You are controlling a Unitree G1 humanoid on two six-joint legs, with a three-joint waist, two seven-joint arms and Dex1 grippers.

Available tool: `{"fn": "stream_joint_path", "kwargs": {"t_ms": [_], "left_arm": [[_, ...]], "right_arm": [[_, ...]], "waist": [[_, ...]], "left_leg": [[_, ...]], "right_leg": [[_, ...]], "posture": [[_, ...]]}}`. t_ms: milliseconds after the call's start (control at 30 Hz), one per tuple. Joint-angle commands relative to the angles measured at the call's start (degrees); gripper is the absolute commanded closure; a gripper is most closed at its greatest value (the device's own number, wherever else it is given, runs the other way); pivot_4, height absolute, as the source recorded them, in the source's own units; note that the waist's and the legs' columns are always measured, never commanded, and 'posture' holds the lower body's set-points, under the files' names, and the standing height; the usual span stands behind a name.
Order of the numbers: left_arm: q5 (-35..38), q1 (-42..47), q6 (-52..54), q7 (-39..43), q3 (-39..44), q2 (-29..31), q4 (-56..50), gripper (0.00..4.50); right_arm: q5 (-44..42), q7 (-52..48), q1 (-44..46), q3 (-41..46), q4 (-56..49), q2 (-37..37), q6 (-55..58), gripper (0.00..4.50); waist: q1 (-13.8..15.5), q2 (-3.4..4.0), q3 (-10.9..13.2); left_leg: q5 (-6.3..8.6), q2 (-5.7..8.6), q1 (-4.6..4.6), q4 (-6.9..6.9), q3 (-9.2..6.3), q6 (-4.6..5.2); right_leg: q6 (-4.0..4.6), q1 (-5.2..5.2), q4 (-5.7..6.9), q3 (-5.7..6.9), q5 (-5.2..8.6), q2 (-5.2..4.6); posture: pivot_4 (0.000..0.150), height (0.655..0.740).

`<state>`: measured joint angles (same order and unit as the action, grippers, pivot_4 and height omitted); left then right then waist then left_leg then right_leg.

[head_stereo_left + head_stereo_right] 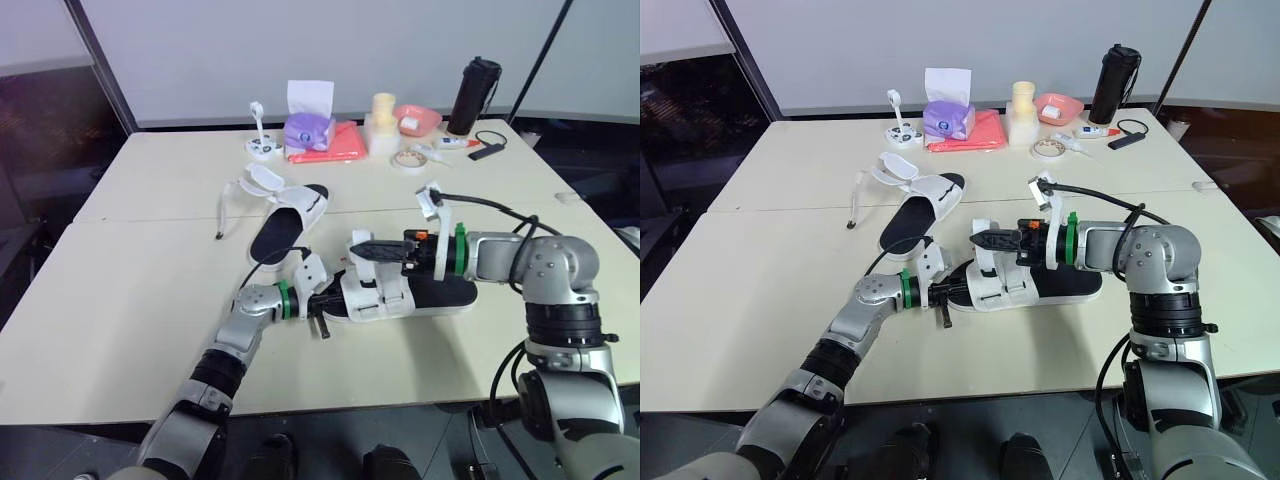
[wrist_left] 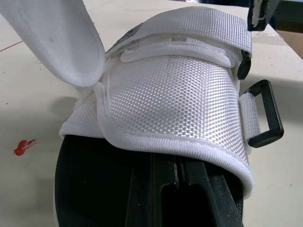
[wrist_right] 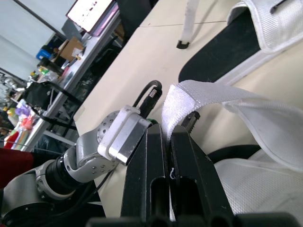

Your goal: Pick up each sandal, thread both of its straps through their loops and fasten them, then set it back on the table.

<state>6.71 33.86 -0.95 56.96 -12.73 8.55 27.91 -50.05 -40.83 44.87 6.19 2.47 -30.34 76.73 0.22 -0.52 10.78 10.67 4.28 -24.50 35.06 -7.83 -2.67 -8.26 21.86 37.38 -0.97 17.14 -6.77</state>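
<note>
Between the shut fingers of the right gripper (image 3: pixel 167 133) we hold the free end of a white strap (image 3: pixel 194 97), pinched flat and raised over the near sandal (image 1: pixel 440 293). That sandal lies on the table (image 1: pixel 120 300) with its black footbed up. At the sandal's other end sits the left gripper (image 1: pixel 318 303), hard against the sole; whether it grips we cannot tell. We judge the strap to be soft, limp webbing that will fold and twist wherever it is unsupported. The hold therefore belongs close to its tip, with only a short stub to steer into the black loop (image 2: pixel 265 113) at the side of the white upper. The sandal itself looks light, with a stiffer sole, so it would likely slide under any pull unless that end is braced. Just beyond the sandal, off its left-gripper end, lies the second sandal (image 1: pixel 290 225) with its own straps loose, near enough to snag a wide sweep. Well beyond the sandal stand a bottle (image 1: pixel 474 95), a tissue box (image 1: pixel 308 130) and a tape roll (image 1: pixel 407 160). Toward us from the sandal, bare tabletop runs to the near edge, so we would pull along the table, not toward that edge.
</note>
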Motion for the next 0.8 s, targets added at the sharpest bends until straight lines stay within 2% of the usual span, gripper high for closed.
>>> {"fn": "stream_joint_path", "kwargs": {"t_ms": [33, 433, 800], "left_arm": [[-0.93, -1.48, 0.63, -0.23, -1.16, 0.51, -0.64, 4.50], [-0.81, -1.68, 1.07, -0.41, -1.43, 0.63, -1.38, 4.50], [-0.82, -1.84, 1.27, -0.46, -1.49, 0.74, -1.68, 4.50]], "right_arm": [[0.51, -2.54, 0.02, -1.19, 0.41, -0.30, -1.62, 4.45], [5.14, -8.12, -2.19, -6.02, 3.95, -1.05, -6.47, 4.45], [7.48, -10.60, 0.43, -6.41, 7.08, -0.06, -8.52, 4.45]], "waist": [[-0.13, 0.00, 0.00], [-0.87, 0.00, 0.00], [-0.93, 0.00, 0.00]], "left_leg": [[0.00, 0.00, 0.00, -0.01, 0.00, 0.00], [0.00, 0.01, 0.01, 0.02, -0.02, 0.00], [0.00, 0.00, 0.01, 0.02, -0.02, 0.00]], "right_leg": [[0.00, 0.01, 0.00, 0.00, 0.00, 0.00], [-0.01, -0.02, 0.02, 0.02, 0.00, 0.00], [-0.01, -0.01, 0.02, 0.01, 0.00, 0.00]], "posture": [[0.150, 0.7400], [0.150, 0.7400], [0.150, 0.7400]]}}
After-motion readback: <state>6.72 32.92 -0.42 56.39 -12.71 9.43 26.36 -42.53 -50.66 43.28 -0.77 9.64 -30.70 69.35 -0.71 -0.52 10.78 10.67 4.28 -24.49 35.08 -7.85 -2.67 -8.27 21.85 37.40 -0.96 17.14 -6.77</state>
